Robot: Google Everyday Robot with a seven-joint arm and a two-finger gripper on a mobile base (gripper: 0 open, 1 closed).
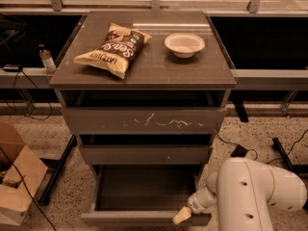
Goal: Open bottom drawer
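Note:
The bottom drawer [130,218] of the grey-brown cabinet is pulled well out, its plain flat front near the lower edge of the camera view and its dark empty inside showing. My gripper [182,215] sits at the right part of that drawer front, at its top rim, with a pale fingertip over the edge. My white arm [255,196] bulks in from the lower right. The middle drawer [144,154] with a tiny white speck and the top drawer [144,121] with white scratches stand slightly out.
On the cabinet top [159,66] lie a chip bag [113,48] and a white bowl [184,44]. A cardboard box [17,177] stands on the floor at left. A small bottle [46,57] stands on the left ledge. Cables and a black frame lie at right.

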